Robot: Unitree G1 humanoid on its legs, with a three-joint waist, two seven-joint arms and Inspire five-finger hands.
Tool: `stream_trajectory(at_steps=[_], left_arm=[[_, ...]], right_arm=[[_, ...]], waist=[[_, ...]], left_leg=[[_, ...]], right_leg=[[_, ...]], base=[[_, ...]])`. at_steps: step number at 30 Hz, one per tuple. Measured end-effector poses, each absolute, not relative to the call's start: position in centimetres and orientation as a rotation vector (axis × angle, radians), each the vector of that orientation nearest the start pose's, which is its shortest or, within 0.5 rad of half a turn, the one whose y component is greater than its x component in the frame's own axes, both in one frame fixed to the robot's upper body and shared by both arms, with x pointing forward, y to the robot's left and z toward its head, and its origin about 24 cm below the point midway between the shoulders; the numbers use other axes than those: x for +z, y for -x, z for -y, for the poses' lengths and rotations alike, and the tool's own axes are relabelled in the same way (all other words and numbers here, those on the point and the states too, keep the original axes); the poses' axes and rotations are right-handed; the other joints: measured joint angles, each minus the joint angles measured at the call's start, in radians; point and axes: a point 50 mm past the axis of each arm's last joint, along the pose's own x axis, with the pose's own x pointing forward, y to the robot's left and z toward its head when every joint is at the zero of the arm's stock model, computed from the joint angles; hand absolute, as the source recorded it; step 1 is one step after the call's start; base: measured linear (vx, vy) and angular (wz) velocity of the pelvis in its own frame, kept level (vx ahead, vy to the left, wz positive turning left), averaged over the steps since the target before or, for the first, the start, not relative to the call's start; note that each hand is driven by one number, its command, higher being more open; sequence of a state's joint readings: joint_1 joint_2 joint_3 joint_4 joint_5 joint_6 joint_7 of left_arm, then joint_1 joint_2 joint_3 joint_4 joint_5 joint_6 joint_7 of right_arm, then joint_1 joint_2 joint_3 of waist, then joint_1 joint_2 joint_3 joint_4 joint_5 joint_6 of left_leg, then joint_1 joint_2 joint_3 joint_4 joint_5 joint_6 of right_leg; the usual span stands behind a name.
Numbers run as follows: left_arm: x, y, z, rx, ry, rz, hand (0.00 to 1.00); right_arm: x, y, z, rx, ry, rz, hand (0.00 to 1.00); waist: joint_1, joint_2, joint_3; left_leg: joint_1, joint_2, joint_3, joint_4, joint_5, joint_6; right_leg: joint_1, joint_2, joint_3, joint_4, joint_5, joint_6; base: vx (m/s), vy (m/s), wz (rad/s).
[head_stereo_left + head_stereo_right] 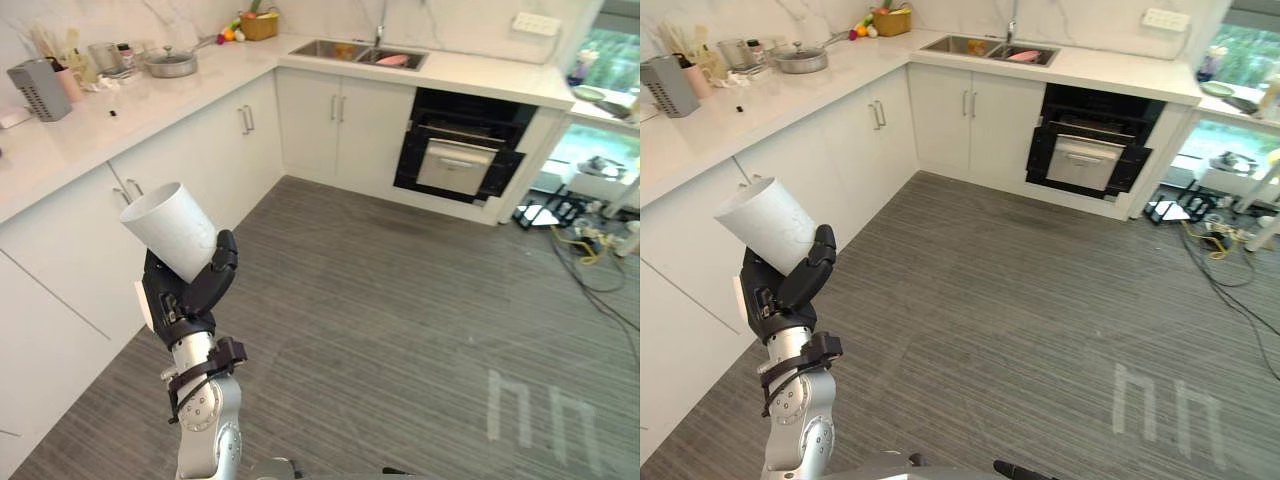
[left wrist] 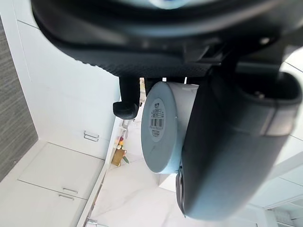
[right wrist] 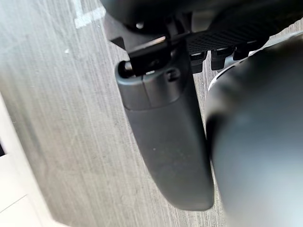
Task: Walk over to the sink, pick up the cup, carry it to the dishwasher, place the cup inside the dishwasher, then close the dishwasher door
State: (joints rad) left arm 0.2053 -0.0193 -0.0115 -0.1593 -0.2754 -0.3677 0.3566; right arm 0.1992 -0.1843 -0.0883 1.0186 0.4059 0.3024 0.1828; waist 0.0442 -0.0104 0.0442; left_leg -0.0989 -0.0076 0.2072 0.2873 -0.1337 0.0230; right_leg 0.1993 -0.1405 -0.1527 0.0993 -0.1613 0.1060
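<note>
My left hand is raised in front of the white lower cabinets, shut on a white cup. The cup tilts up and to the left, with its open mouth away from the hand. In the left wrist view the cup's flat base, bearing a barcode label, shows between the thumb and fingers. The steel sink is set in the far counter, with something pink in one basin. Right of it is the black dishwasher with a silver front panel. My right hand hangs over the grey floor, its thumb straight, holding nothing.
The left counter carries a pan, a grey rack and a fruit basket. Grey striped floor stretches between me and the far cabinets. Cables and clutter lie at the right, by white tape marks.
</note>
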Motion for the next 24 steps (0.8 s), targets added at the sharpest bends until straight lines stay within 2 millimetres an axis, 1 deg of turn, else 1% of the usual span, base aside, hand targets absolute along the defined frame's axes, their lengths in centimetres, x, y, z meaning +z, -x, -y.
stream_trajectory(at_steps=[1, 2, 3, 4, 5, 6, 7, 8, 9, 10, 11, 12, 13, 14, 15, 16, 17, 18, 19, 20, 21, 22, 23, 24], left_arm=[[5.8, -20.5, -17.8, 0.439, 0.336, 0.268, 0.00], [5.7, -20.6, -17.7, 0.429, 0.336, 0.264, 0.00], [5.7, -20.6, -17.5, 0.418, 0.334, 0.262, 0.00], [5.8, -20.7, -17.4, 0.404, 0.329, 0.258, 0.00], [5.9, -20.7, -17.3, 0.389, 0.323, 0.260, 0.00], [6.0, -20.8, -16.7, 0.340, 0.307, 0.256, 0.00], [6.2, -20.8, -16.0, 0.291, 0.290, 0.260, 0.00], [6.3, -20.8, -15.9, 0.277, 0.266, 0.269, 0.00], [6.6, -21.0, -15.6, 0.259, 0.253, 0.283, 0.00], [7.0, -21.4, -15.2, 0.250, 0.263, 0.297, 0.00], [7.1, -21.6, -15.1, 0.247, 0.268, 0.304, 0.00], [7.5, -21.9, -15.0, 0.243, 0.273, 0.316, 0.00], [7.8, -22.3, -14.9, 0.235, 0.277, 0.326, 0.00], [8.0, -22.5, -14.7, 0.232, 0.282, 0.325, 0.00], [8.2, -22.7, -14.5, 0.234, 0.294, 0.331, 0.00], [8.3, -22.8, -14.4, 0.233, 0.300, 0.336, 0.00], [8.7, -23.0, -13.9, 0.212, 0.316, 0.352, 0.00], [8.8, -23.0, -13.4, 0.190, 0.325, 0.355, 0.00], [8.7, -23.0, -12.8, 0.171, 0.338, 0.346, 0.00], [8.6, -22.9, -11.8, 0.143, 0.360, 0.331, 0.00], [8.6, -22.8, -11.1, 0.116, 0.373, 0.325, 0.00], [8.5, -22.6, -10.5, 0.093, 0.386, 0.320, 0.00], [8.5, -22.5, -10.2, 0.085, 0.394, 0.318, 0.00], [8.5, -22.2, -10.1, 0.081, 0.408, 0.319, 0.00]], right_arm=[[-16.7, -2.9, 21.8, -0.303, -0.454, -1.376, 1.00], [-16.7, -2.9, 21.9, -0.313, -0.461, -1.369, 1.00], [-16.6, -3.5, 22.1, -0.328, -0.475, -1.341, 1.00], [-16.5, -3.9, 22.2, -0.334, -0.480, -1.319, 1.00], [-16.5, -4.1, 22.2, -0.336, -0.483, -1.308, 1.00], [-16.5, -3.9, 22.3, -0.356, -0.502, -1.294, 1.00], [-16.4, -3.9, 22.3, -0.364, -0.512, -1.281, 1.00], [-16.5, -4.1, 22.1, -0.361, -0.516, -1.276, 1.00], [-16.4, -4.7, 21.8, -0.348, -0.523, -1.251, 1.00], [-16.3, -5.3, 21.6, -0.348, -0.532, -1.229, 1.00], [-16.3, -5.5, 21.6, -0.349, -0.536, -1.221, 1.00], [-16.2, -6.2, 21.6, -0.339, -0.534, -1.203, 1.00], [-16.0, -6.7, 21.5, -0.328, -0.536, -1.182, 1.00], [-15.9, -7.0, 21.5, -0.319, -0.539, -1.169, 1.00], [-15.9, -6.9, 21.1, -0.311, -0.550, -1.168, 1.00], [-15.9, -6.9, 20.8, -0.303, -0.554, -1.168, 1.00], [-15.8, -6.9, 20.1, -0.284, -0.562, -1.159, 1.00], [-15.7, -6.8, 20.1, -0.291, -0.563, -1.152, 1.00], [-15.6, -7.0, 20.4, -0.297, -0.563, -1.142, 1.00], [-15.3, -7.7, 20.7, -0.283, -0.547, -1.124, 1.00], [-15.2, -8.0, 20.6, -0.269, -0.543, -1.128, 1.00], [-15.2, -8.0, 20.5, -0.260, -0.534, -1.135, 1.00], [-15.2, -8.0, 20.5, -0.255, -0.524, -1.141, 1.00], [-15.1, -8.0, 20.6, -0.252, -0.509, -1.160, 1.00]], waist=[[-0.003, 0.004, -0.006], [-0.003, 0.005, -0.013], [0.000, 0.005, -0.014], [-0.006, -0.007, -0.019], [-0.008, -0.022, -0.024], [-0.018, -0.036, -0.040], [-0.032, -0.027, -0.044], [-0.036, -0.028, -0.043], [-0.044, -0.027, -0.042], [-0.048, -0.022, -0.032], [-0.050, -0.016, -0.027], [-0.060, 0.004, -0.012], [-0.065, 0.028, 0.008], [-0.065, 0.036, 0.014], [-0.065, 0.042, 0.020], [-0.064, 0.041, 0.021], [-0.070, 0.026, 0.025], [-0.079, 0.017, 0.023], [-0.087, 0.037, 0.039], [-0.088, 0.061, 0.050], [-0.088, 0.057, 0.053], [-0.089, 0.056, 0.052], [-0.090, 0.058, 0.052], [-0.084, 0.072, 0.053]], left_leg=[[0.032, -0.013, -0.004, -0.024, -0.010, 0.018], [0.043, -0.013, -0.006, -0.027, -0.020, 0.031], [0.074, -0.019, -0.009, -0.027, -0.043, 0.038], [0.115, -0.038, -0.019, -0.032, -0.064, 0.039], [0.135, -0.053, -0.027, -0.039, -0.079, 0.043], [0.173, -0.075, -0.061, -0.063, -0.088, 0.055], [0.215, -0.078, -0.093, -0.096, -0.084, 0.067], [0.232, -0.076, -0.105, -0.113, -0.083, 0.070], [0.259, -0.071, -0.125, -0.140, -0.075, 0.057], [0.287, -0.057, -0.139, -0.164, -0.072, 0.050], [0.301, -0.046, -0.145, -0.176, -0.073, 0.043], [0.330, -0.007, -0.157, -0.196, -0.082, 0.025], [0.357, 0.040, -0.157, -0.199, -0.094, 0.004], [0.370, 0.064, -0.151, -0.193, -0.102, -0.009], [0.386, 0.102, -0.133, -0.169, -0.121, -0.040], [0.390, 0.117, -0.127, -0.150, -0.132, -0.058], [0.391, 0.130, -0.128, -0.105, -0.170, -0.079], [0.400, 0.132, -0.130, -0.090, -0.199, -0.087], [0.422, 0.156, -0.131, -0.077, -0.219, -0.096], [0.428, 0.186, -0.134, -0.049, -0.203, -0.101], [0.426, 0.196, -0.147, -0.017, -0.175, -0.106], [0.424, 0.210, -0.160, 0.027, -0.150, -0.107], [0.420, 0.220, -0.173, 0.070, -0.136, -0.111], [0.378, 0.252, -0.192, 0.212, -0.098, -0.143]], right_leg=[[-0.020, -0.016, 0.000, 0.099, -0.030, 0.034], [-0.050, -0.018, 0.000, 0.181, -0.050, 0.048], [-0.129, -0.047, 0.008, 0.405, -0.063, 0.062], [-0.197, -0.086, 0.005, 0.606, -0.030, 0.105], [-0.226, -0.107, 0.007, 0.691, 0.002, 0.107], [-0.285, -0.134, 0.017, 0.825, 0.104, 0.061], [-0.330, -0.128, 0.035, 0.926, 0.146, 0.040], [-0.356, -0.124, 0.035, 0.956, 0.127, 0.033], [-0.409, -0.115, 0.016, 0.980, 0.061, 0.000], [-0.461, -0.113, -0.029, 0.957, 0.007, -0.021], [-0.481, -0.111, -0.061, 0.927, -0.013, -0.029], [-0.508, -0.096, -0.125, 0.830, -0.041, -0.050], [-0.518, -0.060, -0.159, 0.693, -0.041, -0.057], [-0.518, -0.032, -0.156, 0.605, -0.034, -0.057], [-0.518, 0.026, -0.113, 0.429, 0.005, -0.052], [-0.515, 0.056, -0.061, 0.328, 0.045, -0.050], [-0.494, 0.090, 0.099, 0.130, 0.126, -0.019], [-0.493, 0.086, 0.141, 0.114, 0.184, 0.039], [-0.497, 0.104, 0.132, 0.171, 0.235, 0.031], [-0.513, 0.121, 0.107, 0.262, 0.177, -0.028], [-0.518, 0.123, 0.090, 0.320, 0.137, -0.059], [-0.511, 0.131, 0.077, 0.360, 0.097, -0.084], [-0.501, 0.143, 0.071, 0.378, 0.071, -0.094], [-0.470, 0.176, 0.069, 0.386, 0.032, -0.107]], base=[[0.23, 0.110, 0.29], [0.21, 0.104, 0.20], [0.22, 0.077, 0.10], [0.23, 0.066, 0.12], [0.25, 0.035, 0.42], [0.29, 0.011, 0.67], [0.31, -0.005, 0.71], [0.32, -0.044, 0.63], [0.40, -0.111, 0.47], [0.40, -0.128, 0.42], [0.35, -0.128, 0.33], [0.38, -0.165, 0.30], [0.40, -0.183, 0.26], [0.52, -0.268, 0.14], [0.38, -0.223, 0.03], [0.59, -0.395, 0.22], [0.50, -0.366, 0.45], [0.51, -0.382, 0.60], [0.47, -0.373, 0.51], [0.46, -0.363, 0.38], [0.52, -0.449, 0.30], [0.34, -0.319, 0.19], [0.42, -0.378, -0.02], [0.40, -0.318, -0.21]])
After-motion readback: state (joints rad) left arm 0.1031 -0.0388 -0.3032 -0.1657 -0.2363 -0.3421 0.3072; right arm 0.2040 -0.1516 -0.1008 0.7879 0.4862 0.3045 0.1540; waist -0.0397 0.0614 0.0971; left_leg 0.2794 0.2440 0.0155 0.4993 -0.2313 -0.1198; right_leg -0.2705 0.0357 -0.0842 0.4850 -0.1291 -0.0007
